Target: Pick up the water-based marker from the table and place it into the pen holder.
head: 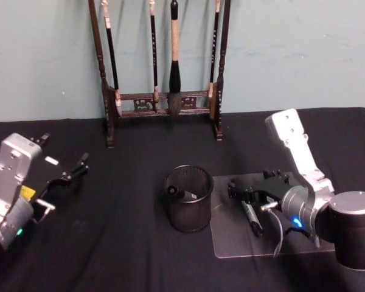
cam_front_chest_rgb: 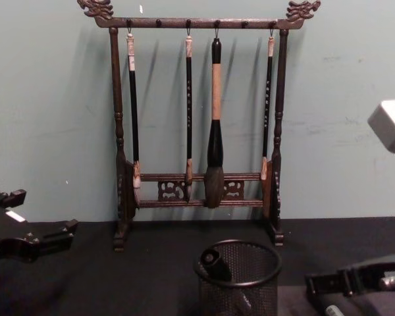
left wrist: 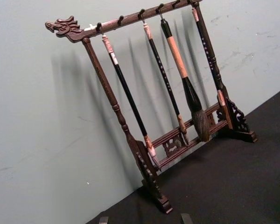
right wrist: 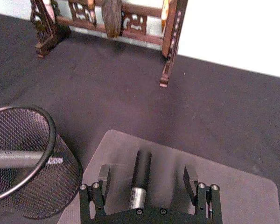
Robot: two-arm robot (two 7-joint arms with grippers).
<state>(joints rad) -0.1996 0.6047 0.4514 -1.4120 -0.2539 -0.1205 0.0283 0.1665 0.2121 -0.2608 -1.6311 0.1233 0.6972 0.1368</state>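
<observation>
A dark water-based marker (head: 251, 218) with a silver band lies on a clear mat (head: 231, 243), right of the pen holder (head: 188, 199). My right gripper (head: 248, 190) hovers low over it and is open. In the right wrist view the marker (right wrist: 141, 179) lies lengthwise between the two spread fingers (right wrist: 104, 176) of that gripper (right wrist: 147, 173), untouched. The pen holder (right wrist: 23, 158) is a round black mesh cup with another grey marker (right wrist: 18, 158) leaning inside it. In the chest view the pen holder (cam_front_chest_rgb: 238, 276) stands at centre and the right gripper (cam_front_chest_rgb: 355, 280) is low on the right.
A tall dark wooden brush rack (head: 161, 73) hung with calligraphy brushes stands at the back against the wall. My left gripper (head: 64, 179) is parked open over the black cloth at the far left. Bare cloth lies between it and the cup.
</observation>
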